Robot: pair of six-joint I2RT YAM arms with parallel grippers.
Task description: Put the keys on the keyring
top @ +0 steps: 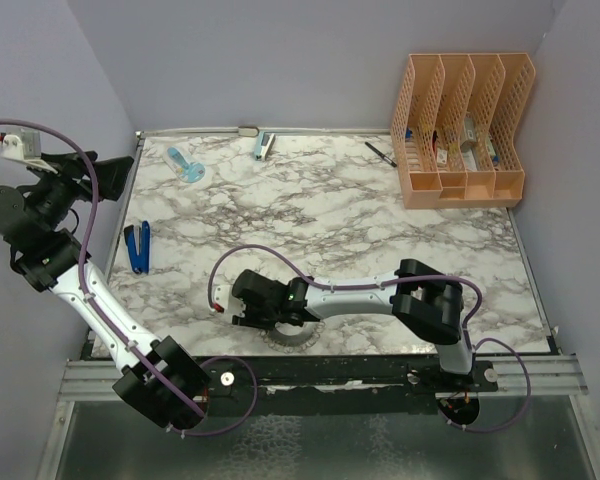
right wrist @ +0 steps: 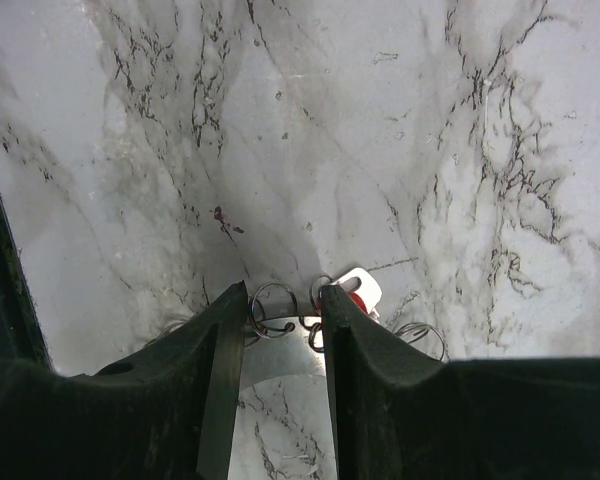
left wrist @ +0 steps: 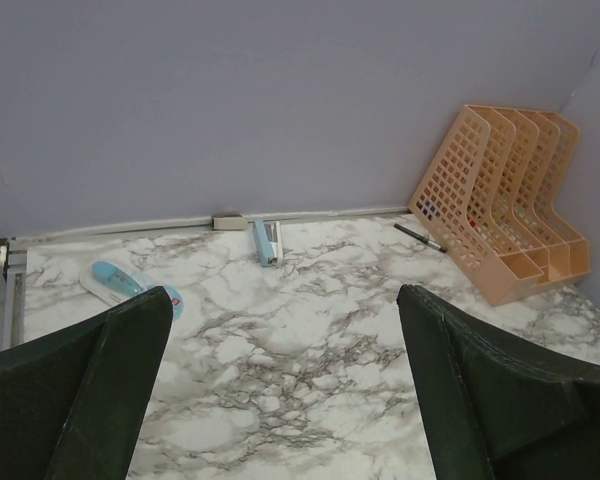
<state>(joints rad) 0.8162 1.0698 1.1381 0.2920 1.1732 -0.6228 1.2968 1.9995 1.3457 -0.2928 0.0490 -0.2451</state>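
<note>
Okay, left gripper (left wrist: 283,295) hung raised at far left, jaws wide, empty. Right gripper (right wrist: 283,305) sat low near the table's (top: 380,220) front edge, jaws narrow, not yet closed on the keyring's (top: 292,343) coiled rim. A red-tagged key (right wrist: 356,290) lay just beside one finger.

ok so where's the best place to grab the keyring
Its coiled rim, from straight above. The keyring lies flat on the table with a hollow centre, so the thin rim is probably the only part that fits between the jaws. The right tool is about to pinch a stretch of rim this way, beside a red-tagged key.
</note>
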